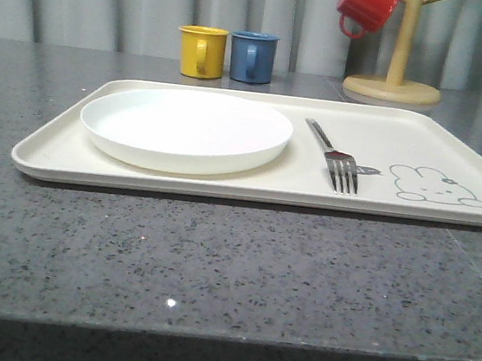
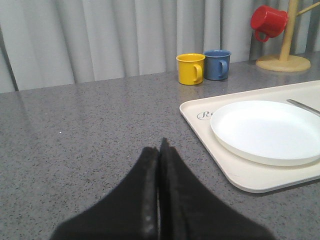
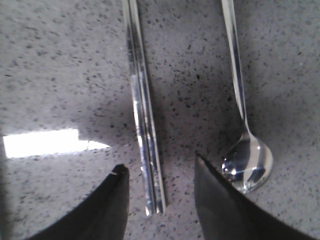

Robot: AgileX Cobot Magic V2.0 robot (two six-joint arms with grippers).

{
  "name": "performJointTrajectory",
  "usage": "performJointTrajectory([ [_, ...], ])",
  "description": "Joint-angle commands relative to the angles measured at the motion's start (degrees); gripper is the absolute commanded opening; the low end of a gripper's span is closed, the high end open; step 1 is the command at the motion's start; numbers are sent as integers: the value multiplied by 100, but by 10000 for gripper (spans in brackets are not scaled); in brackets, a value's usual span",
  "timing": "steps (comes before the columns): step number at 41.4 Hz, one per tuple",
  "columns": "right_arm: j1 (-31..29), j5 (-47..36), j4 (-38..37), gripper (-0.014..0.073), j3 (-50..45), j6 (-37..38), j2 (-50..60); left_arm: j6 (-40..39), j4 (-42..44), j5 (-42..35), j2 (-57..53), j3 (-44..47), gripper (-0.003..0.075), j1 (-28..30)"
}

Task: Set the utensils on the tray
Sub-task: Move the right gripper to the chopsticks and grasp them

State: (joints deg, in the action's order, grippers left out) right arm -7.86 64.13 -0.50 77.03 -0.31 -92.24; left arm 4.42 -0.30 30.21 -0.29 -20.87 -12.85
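Note:
The cream tray point(image 1: 455, 135) lies on the grey table with a round white plate point(image 1: 186, 129) at its left and a silver fork point(image 1: 335, 159) to the right of the plate, beside a rabbit drawing. The left wrist view has the tray point(image 2: 250, 176) and plate point(image 2: 267, 131) off to the side of my left gripper point(image 2: 160, 150), which is shut with nothing in it, over bare table. In the right wrist view my right gripper point(image 3: 159, 170) is open, its fingers on either side of the end of the metal chopsticks point(image 3: 142, 115). The metal spoon point(image 3: 247, 160) lies beside one finger.
A yellow mug point(image 1: 202, 51) and a blue mug point(image 1: 253, 56) stand behind the tray. At the back right a wooden mug tree point(image 1: 398, 68) holds a red mug point(image 1: 365, 7). Grey curtain closes the far side. A bright reflection point(image 3: 45, 142) lies on the table near the chopsticks.

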Motion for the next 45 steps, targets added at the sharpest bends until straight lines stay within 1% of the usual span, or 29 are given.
performJointTrajectory([
  [1, -148, -139, 264, 335, 109, -334, 82, -63, -54, -507, 51, -154, -19, 14],
  [9, -169, -166, 643, 335, 109, -616, -197, -63, -54, -507, 51, -154, -19, 14],
  [30, -169, -376, 597, 335, 109, -616, -379, -63, -54, -507, 51, -154, -19, 14],
  [36, -169, -365, 531, 282, 109, -616, -412, -63, -54, -507, 51, -154, -19, 14],
  [45, -163, -326, 518, 279, 109, -616, -448, -63, -54, -507, 51, -154, -19, 14],
])
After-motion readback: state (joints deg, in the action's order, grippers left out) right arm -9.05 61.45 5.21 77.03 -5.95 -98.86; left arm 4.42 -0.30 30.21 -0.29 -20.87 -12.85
